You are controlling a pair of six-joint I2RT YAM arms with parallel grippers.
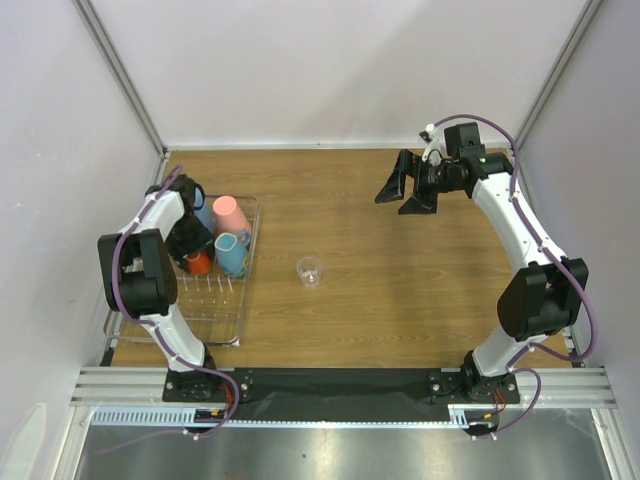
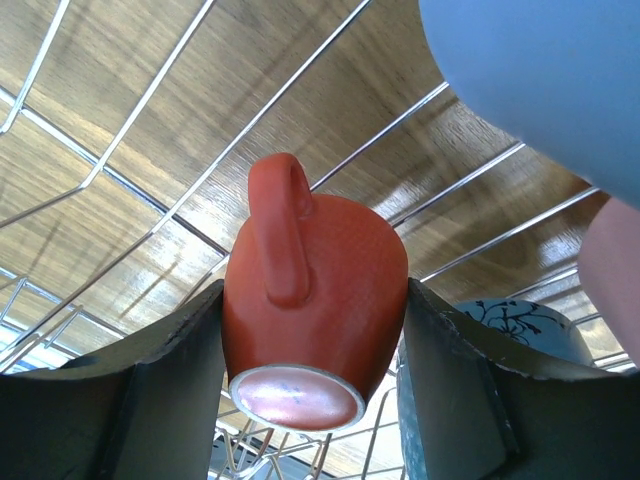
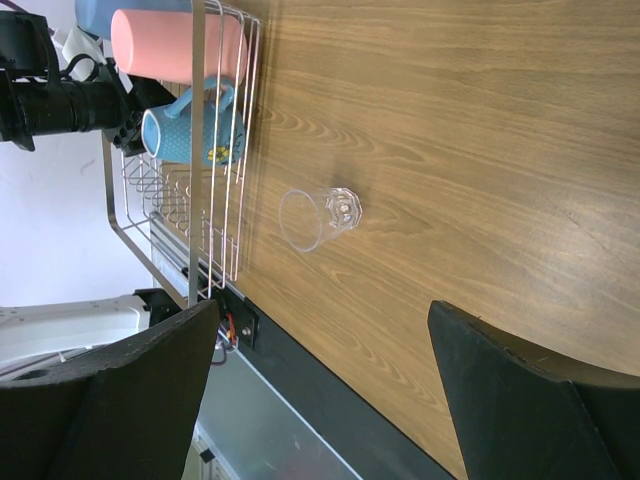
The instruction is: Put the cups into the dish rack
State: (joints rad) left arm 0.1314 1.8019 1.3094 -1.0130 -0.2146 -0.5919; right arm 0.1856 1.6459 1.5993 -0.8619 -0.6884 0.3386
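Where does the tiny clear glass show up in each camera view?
Top external: the tiny clear glass stands near the middle of the wooden table, right of the silvery wire dish rack.
Left wrist: not in it.
Right wrist: near the centre, just beside the rack.
Shared landmark: the rack's wires appear in all three views.

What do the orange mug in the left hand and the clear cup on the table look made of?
The orange mug: likely glazed ceramic, opaque with a soft sheen and a pale ring round its base; painted metal is possible. The clear cup: see-through, wood grain showing through it, faceted base; glass or hard clear plastic, cannot tell which.
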